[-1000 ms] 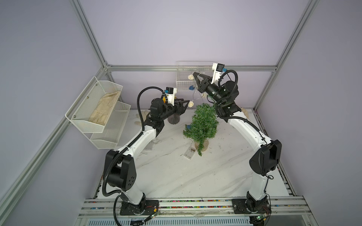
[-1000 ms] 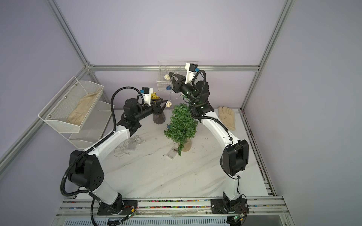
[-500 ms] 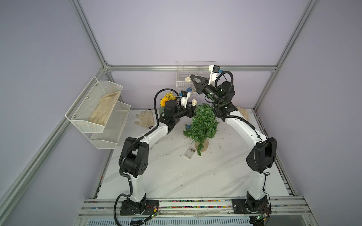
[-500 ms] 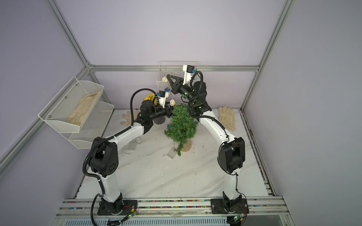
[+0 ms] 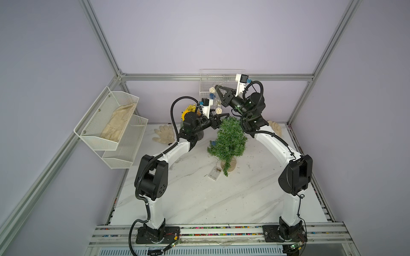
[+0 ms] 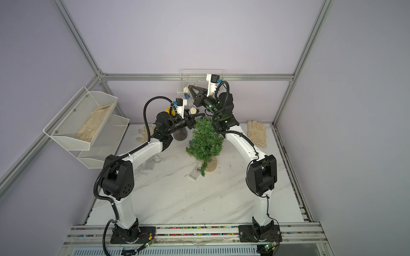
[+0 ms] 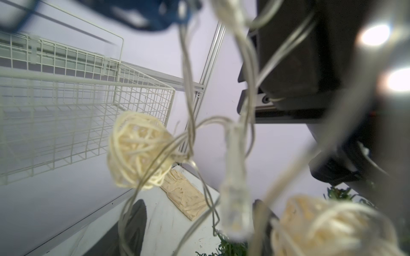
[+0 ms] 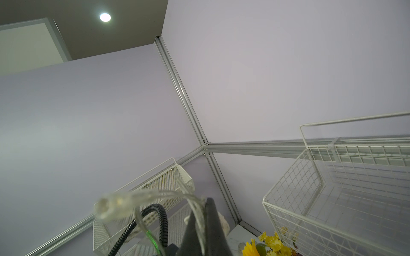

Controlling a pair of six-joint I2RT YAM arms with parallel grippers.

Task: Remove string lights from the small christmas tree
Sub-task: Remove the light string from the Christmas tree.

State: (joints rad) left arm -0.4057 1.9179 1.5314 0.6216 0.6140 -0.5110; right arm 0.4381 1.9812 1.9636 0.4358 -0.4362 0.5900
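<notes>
The small christmas tree (image 5: pixel 229 141) (image 6: pixel 206 141) stands upright on its tan base mid-table. Above its top hang the string lights (image 5: pixel 218 110) (image 6: pixel 193 110), with cream and blue balls on pale wire. My right gripper (image 5: pixel 218 88) (image 8: pixel 204 221) is raised high and shut on that wire. The left gripper (image 5: pixel 223 116) (image 7: pixel 199 221) is open beside the treetop. Wire strands and a cream ball (image 7: pixel 137 150) dangle in front of and between its fingers. A blue ball (image 5: pixel 213 143) still sits in the branches. The clear battery box (image 5: pixel 214 172) lies by the tree's base.
A white wire basket (image 5: pixel 218 84) hangs on the back wall behind the right gripper. A mesh shelf (image 5: pixel 111 124) on the left wall holds a glove. Gloves (image 5: pixel 163 134) (image 5: pixel 275 129) lie at the table's back. The vase of yellow flowers (image 5: pixel 188 110) stands behind the left arm. Loose wire (image 6: pixel 148 165) lies left.
The left arm has swung right to the treetop and its jaws have widened. The right gripper stays shut on the wire, held high.
</notes>
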